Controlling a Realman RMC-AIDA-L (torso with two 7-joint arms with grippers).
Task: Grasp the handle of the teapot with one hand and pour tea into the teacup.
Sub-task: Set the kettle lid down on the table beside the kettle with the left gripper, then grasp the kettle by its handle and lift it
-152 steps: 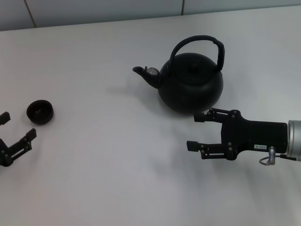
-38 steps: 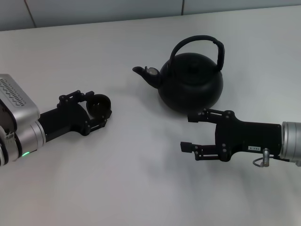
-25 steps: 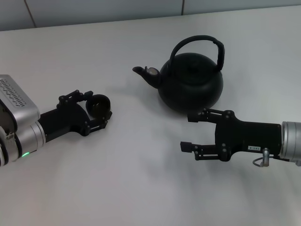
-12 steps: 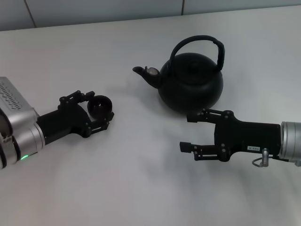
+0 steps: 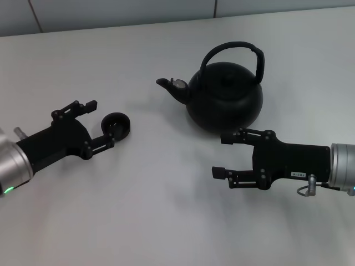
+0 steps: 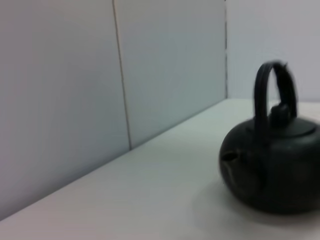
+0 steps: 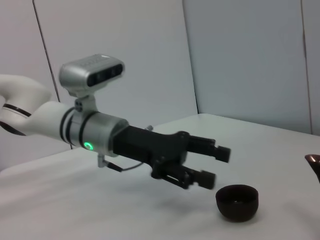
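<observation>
The matte-black teapot [image 5: 224, 97] stands upright on the white table, spout pointing left, its arched handle [image 5: 233, 46] over the lid. It also shows in the left wrist view [image 6: 272, 172]. The tiny dark teacup [image 5: 116, 124] stands on the table left of the spout, also in the right wrist view [image 7: 237, 201]. My left gripper [image 5: 102, 122] is open and empty just left of the cup, apart from it; the right wrist view shows it too [image 7: 216, 166]. My right gripper [image 5: 219, 155] is open and empty, just in front of the teapot's base.
The white table [image 5: 166, 210] runs back to a grey tiled wall [image 5: 122, 11]. The teapot's spout tip [image 7: 315, 161] shows at the edge of the right wrist view.
My left gripper has opened, let go of the teacup and drawn back to the left. The cup stays on the table. The right arm and teapot have not moved.
</observation>
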